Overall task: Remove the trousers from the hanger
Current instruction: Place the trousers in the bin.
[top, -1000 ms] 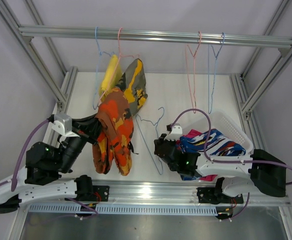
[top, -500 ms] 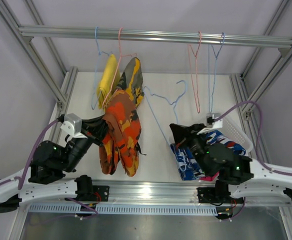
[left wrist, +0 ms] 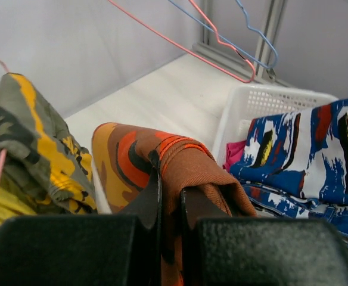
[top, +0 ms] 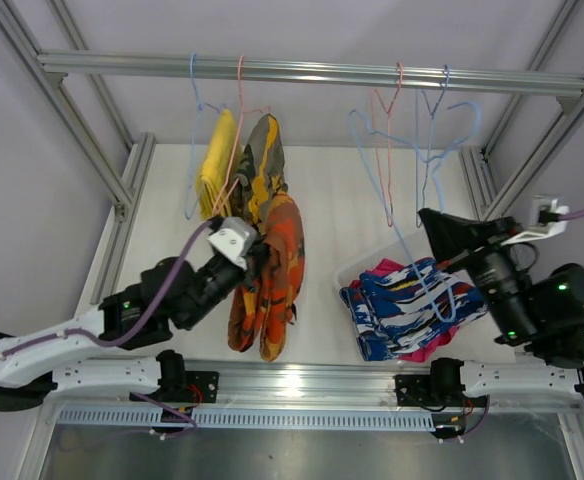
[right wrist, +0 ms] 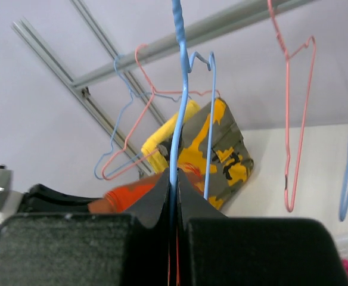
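Observation:
My left gripper (top: pixel 249 258) is shut on the orange-red patterned trousers (top: pixel 275 270), which hang from it over the table; the fold sits between the fingers in the left wrist view (left wrist: pixel 162 156). The plain yellow trousers (top: pixel 217 160) hang on a blue hanger and the camouflage trousers (top: pixel 268 160) on a pink hanger at the rail. My right gripper (top: pixel 430 218) is shut on a bare light-blue hanger (top: pixel 356 140) and holds it up near the rail; the wire runs between its fingers (right wrist: pixel 175 179). The blue-and-white trousers (top: pixel 412 300) lie on the magenta pink trousers (top: pixel 428 350) in the white basket (top: pixel 357 265).
An empty pink hanger (top: pixel 387 150) and an empty blue hanger (top: pixel 430 140) hang from the aluminium rail (top: pixel 302 72) at the right. Frame posts stand at both sides of the table. The basket (left wrist: pixel 263 101) is just right of the orange-red trousers.
My left gripper carried the orange-red trousers to the right, toward the basket. My right arm swung right and lifted the light-blue hanger from the table up to the rail.

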